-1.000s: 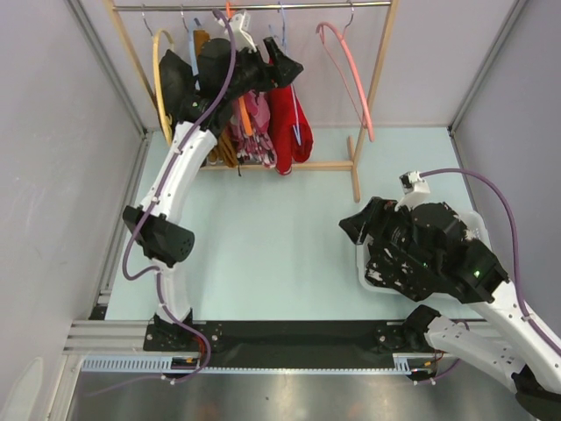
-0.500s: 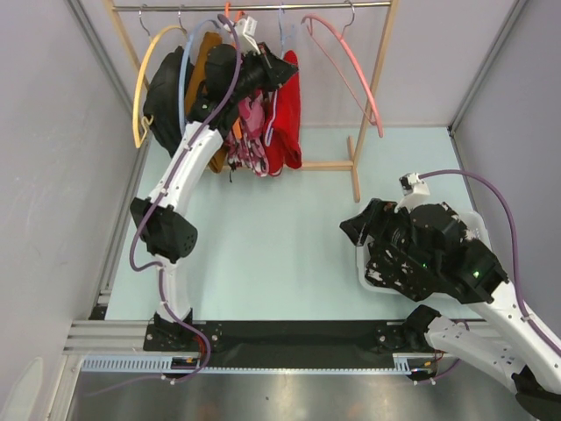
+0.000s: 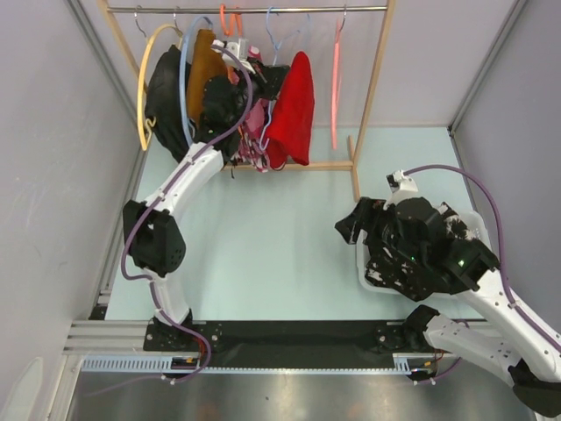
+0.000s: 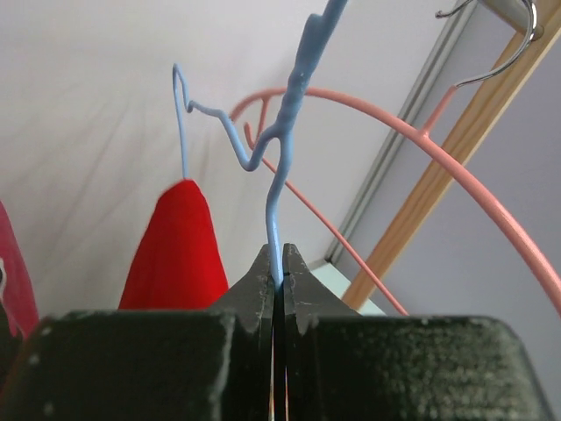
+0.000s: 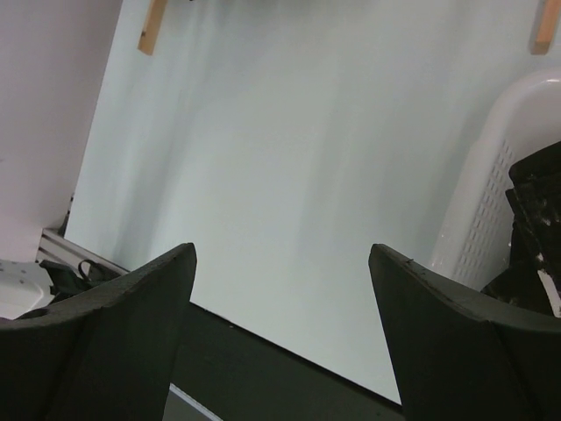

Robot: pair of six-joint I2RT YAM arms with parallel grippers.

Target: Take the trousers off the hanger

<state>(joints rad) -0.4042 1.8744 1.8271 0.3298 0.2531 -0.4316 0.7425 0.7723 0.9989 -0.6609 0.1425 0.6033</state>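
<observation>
Grey-walled cell, pale green worktop (image 3: 280,237). A wooden clothes rack (image 3: 372,88) stands along the far edge. A white basket (image 5: 491,202) sits on the right side of the worktop, mostly under the right arm. Inside it are the black trousers (image 5: 535,210), bunched up with white splotches showing. On the rack, left to right: a black garment (image 3: 166,88), a mustard-brown garment (image 3: 206,66), a pink floral garment (image 3: 254,132) and the red trousers (image 3: 294,110), then a bare pink hanger (image 3: 336,79). The red trousers hang on the light blue hanger (image 4: 276,202), not in the basket. The left gripper (image 4: 277,260) is up at the rack, clamped fully closed on the blue hanger's wire, beside the red cloth. The right gripper (image 5: 280,254) has its jaws wide apart and holds nothing. It hangs over bare worktop just left of the basket wall.
</observation>
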